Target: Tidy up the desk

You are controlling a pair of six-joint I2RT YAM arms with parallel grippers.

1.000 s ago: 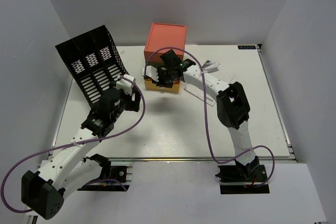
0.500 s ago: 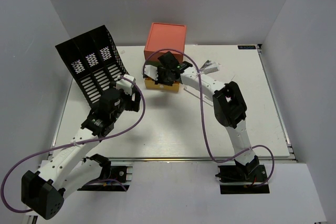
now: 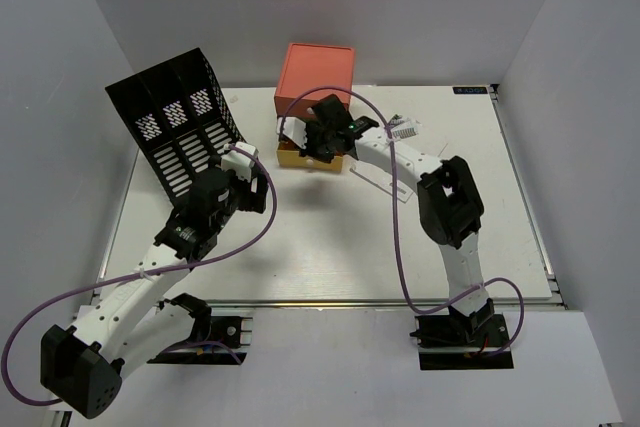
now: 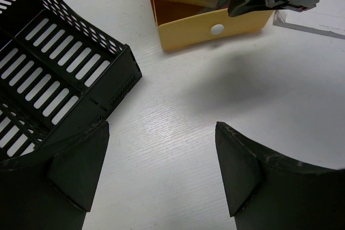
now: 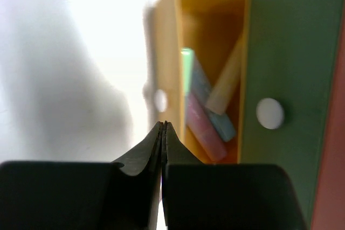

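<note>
The white desk (image 3: 330,247) carries a small drawer unit with an orange top (image 3: 316,77) at the back. Its yellow bottom drawer (image 3: 305,160) is pulled open. In the right wrist view this drawer (image 5: 215,20) holds several coloured markers, among them a pink one (image 5: 202,127), below a closed green drawer front (image 5: 285,68). My right gripper (image 3: 322,137) hovers over the open drawer with its jaws shut and empty (image 5: 163,126). My left gripper (image 4: 161,149) is open and empty above bare desk, in front of the drawer (image 4: 213,28).
A black mesh file rack (image 3: 175,122) stands tilted at the back left, close to my left gripper (image 3: 245,169). A clear sheet (image 3: 385,172) and a barcoded item (image 3: 403,127) lie right of the drawer unit. A metal rail (image 3: 330,302) runs along the near edge.
My right gripper has shifted slightly to the right above the yellow drawer, and the right arm's elbow has swung right. The left arm has not moved.
</note>
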